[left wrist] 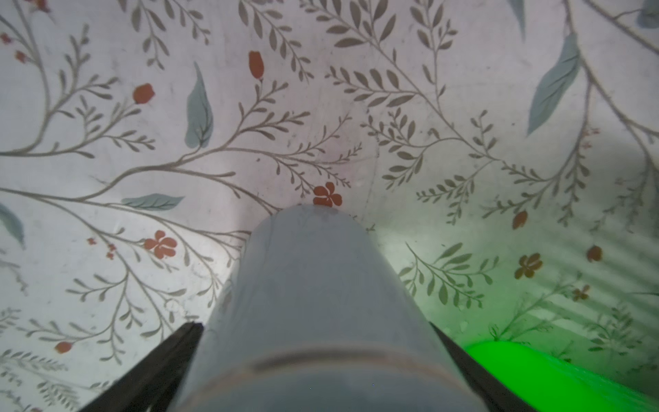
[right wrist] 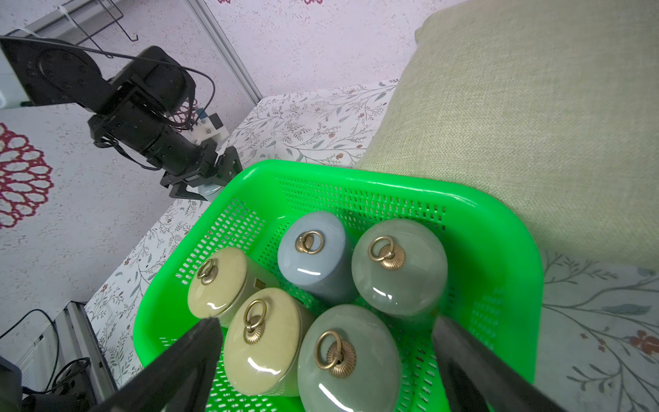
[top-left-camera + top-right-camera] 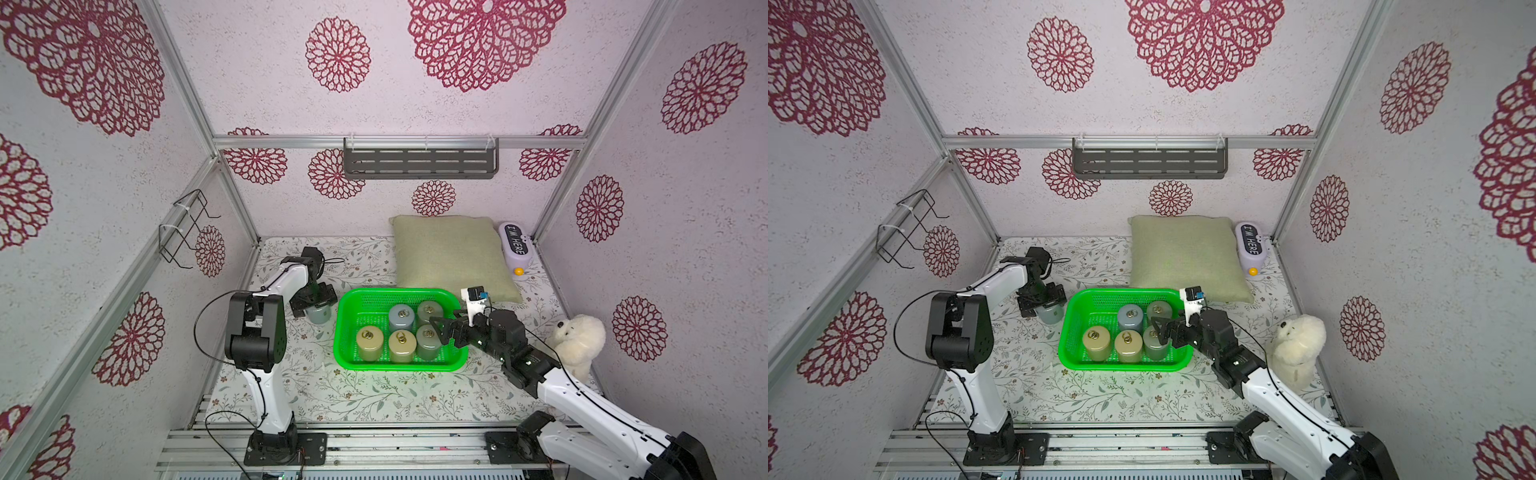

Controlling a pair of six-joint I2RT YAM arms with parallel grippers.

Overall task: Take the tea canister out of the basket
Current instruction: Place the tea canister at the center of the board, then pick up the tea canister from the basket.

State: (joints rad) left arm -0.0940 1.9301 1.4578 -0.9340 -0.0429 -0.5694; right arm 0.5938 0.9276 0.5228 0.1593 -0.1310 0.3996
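The bright green basket (image 3: 399,368) (image 3: 1121,366) (image 2: 392,178) sits mid-table and holds several tea canisters with brass ring lids: beige, grey-green and one blue-grey (image 3: 401,316). Another blue-grey tea canister (image 3: 320,314) (image 3: 1051,316) (image 1: 313,285) stands upright on the cloth just left of the basket. My left gripper (image 3: 318,305) (image 1: 313,324) reaches down around it, a finger along each side; whether they press on it does not show. My right gripper (image 3: 438,330) (image 2: 326,321) hovers open over the basket's front right corner, above a grey-green canister (image 2: 349,360).
A green pillow (image 3: 449,253) lies behind the basket, touching its back right rim. A white plush toy (image 3: 577,336) sits at the right, close to my right arm. A purple "I'M HERE" gadget (image 3: 515,245) is at the back right. A grey slotted shelf (image 3: 419,160) hangs on the back wall.
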